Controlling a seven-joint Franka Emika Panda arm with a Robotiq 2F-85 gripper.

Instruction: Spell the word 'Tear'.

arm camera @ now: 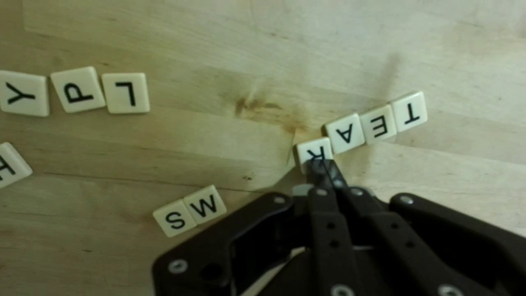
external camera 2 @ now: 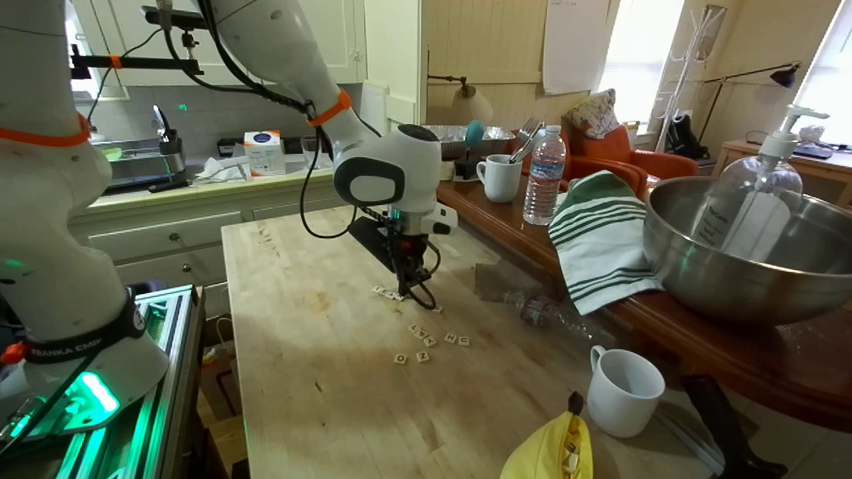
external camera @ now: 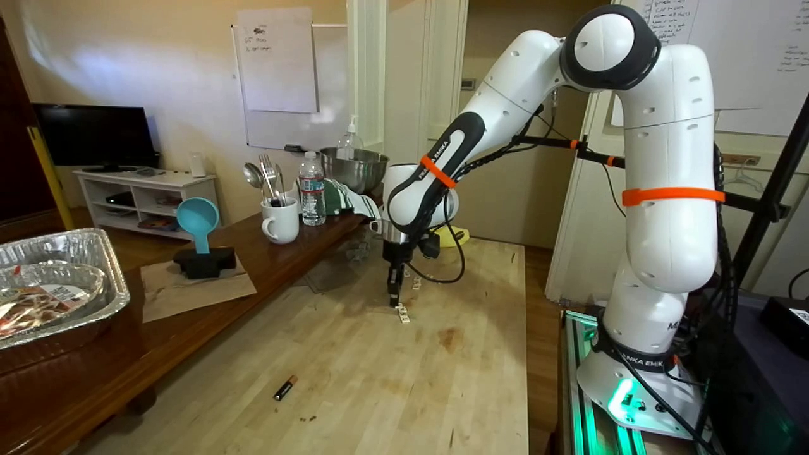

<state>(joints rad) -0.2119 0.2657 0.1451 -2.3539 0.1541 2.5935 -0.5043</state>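
Observation:
In the wrist view, small whitish letter tiles T [arm camera: 409, 111], E [arm camera: 378, 124] and A [arm camera: 344, 133] lie side by side in a slanted row on the wooden table. The R tile [arm camera: 314, 149] sits at the A's end, slightly out of line with the row; whether it touches the A is hard to tell. My gripper [arm camera: 326, 165] is shut, fingertips together, over the R tile's near edge and hiding part of it. Nothing shows between the fingers. The row [external camera: 403, 314] also shows in an exterior view beside the gripper [external camera: 394, 301], and in an exterior view [external camera 2: 385, 292].
Other tiles lie nearby: L [arm camera: 126, 93], P [arm camera: 78, 89], Y [arm camera: 24, 93], S [arm camera: 174, 218], W [arm camera: 204, 204] and a partly cut-off H [arm camera: 12, 165]. A battery [external camera: 285, 388], a yellow pouch [external camera 2: 552, 449], a white mug [external camera 2: 626, 392] and a lying bottle [external camera 2: 539, 311] are on the table.

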